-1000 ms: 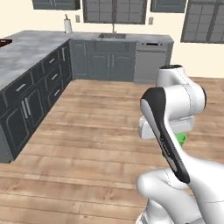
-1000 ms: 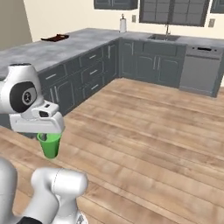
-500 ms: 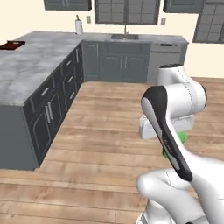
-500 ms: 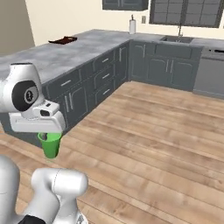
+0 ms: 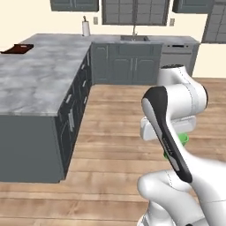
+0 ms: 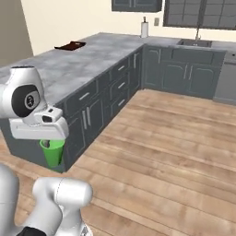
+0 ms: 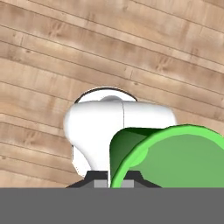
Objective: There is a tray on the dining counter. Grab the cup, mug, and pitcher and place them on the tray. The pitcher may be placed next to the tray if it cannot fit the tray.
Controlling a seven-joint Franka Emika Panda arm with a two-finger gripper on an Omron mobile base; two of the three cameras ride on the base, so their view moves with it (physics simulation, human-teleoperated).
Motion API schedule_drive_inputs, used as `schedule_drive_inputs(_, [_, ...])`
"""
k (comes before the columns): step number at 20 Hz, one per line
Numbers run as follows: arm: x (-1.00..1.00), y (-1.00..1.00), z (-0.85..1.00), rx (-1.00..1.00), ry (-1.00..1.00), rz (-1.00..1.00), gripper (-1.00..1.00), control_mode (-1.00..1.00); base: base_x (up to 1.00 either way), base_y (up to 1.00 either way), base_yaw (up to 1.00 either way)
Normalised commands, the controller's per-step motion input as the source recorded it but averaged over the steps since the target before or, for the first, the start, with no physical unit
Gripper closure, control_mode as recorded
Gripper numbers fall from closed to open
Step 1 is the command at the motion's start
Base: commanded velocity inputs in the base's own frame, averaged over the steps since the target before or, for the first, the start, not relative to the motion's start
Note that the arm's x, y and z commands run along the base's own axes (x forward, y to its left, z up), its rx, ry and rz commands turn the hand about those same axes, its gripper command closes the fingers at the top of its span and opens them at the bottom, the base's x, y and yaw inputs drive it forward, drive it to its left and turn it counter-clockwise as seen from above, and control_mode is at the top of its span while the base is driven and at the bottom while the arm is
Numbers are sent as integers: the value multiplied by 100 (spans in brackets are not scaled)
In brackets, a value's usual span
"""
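Cup [image 6: 52, 152] gripped in the hand [image 6: 50, 144] above wooden floor [image 6: 175, 152], dining counter [image 5: 39, 84] and tray [image 5: 17, 48] beyond.

Grey-white marble dining counter [image 5: 39, 84], dark reddish-brown tray [image 5: 17, 48] at its far end

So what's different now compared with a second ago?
The base has driven on, so the whole view has swung: the dining counter with the tray now looks nearer. The things themselves did not move. The end effector stays shut on the cup, carried over the floor.
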Motion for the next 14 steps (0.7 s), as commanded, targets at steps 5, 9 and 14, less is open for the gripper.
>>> schedule_drive_inputs(5, [0, 0, 0, 0, 0, 0, 100, 100, 80, 100, -40])
schedule_drive_inputs(9, [0, 0, 0, 0, 0, 0, 100, 100, 60, 100, -55])
schedule_drive_inputs(14, [0, 0, 0, 0, 0, 0, 100, 100, 7, 25, -93])
